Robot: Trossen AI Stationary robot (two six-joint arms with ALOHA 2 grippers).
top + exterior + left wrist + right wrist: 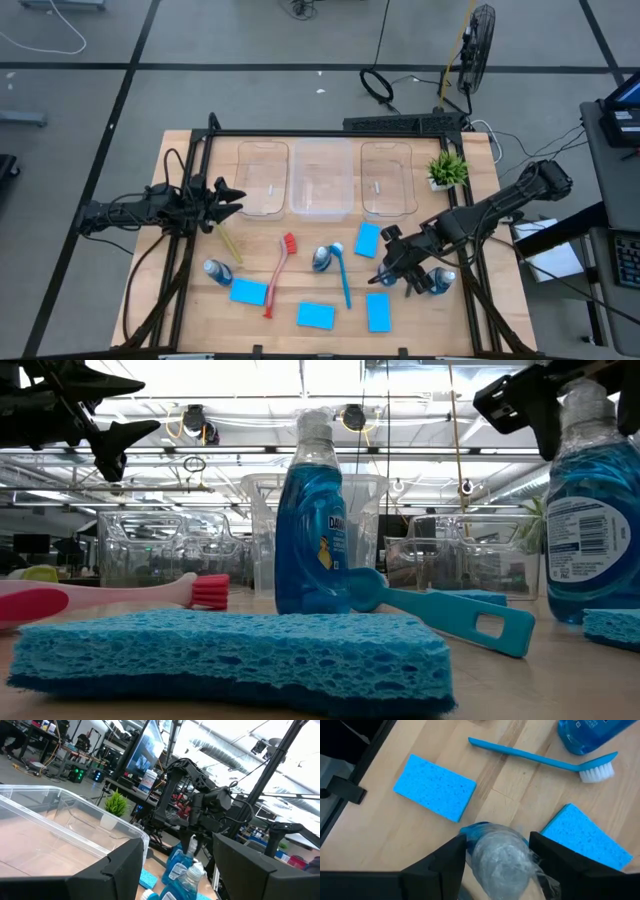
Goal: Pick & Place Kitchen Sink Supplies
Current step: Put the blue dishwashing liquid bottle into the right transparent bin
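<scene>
Presently three clear bins point(321, 180) empty, right jaws straddling bottle point(502, 855), left jaws parted.

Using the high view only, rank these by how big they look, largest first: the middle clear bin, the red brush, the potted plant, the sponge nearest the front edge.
1. Middle clear bin
2. Red brush, long but slim
3. and 4. Potted plant and front sponge look about alike, so they are left unranked.

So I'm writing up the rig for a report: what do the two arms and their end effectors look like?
Both arms are black or near black, built of jointed segments with dark cables running along them. The left end effector and the right end effector each end in two flat, dark, angular fingers. No markings are visible.
</scene>
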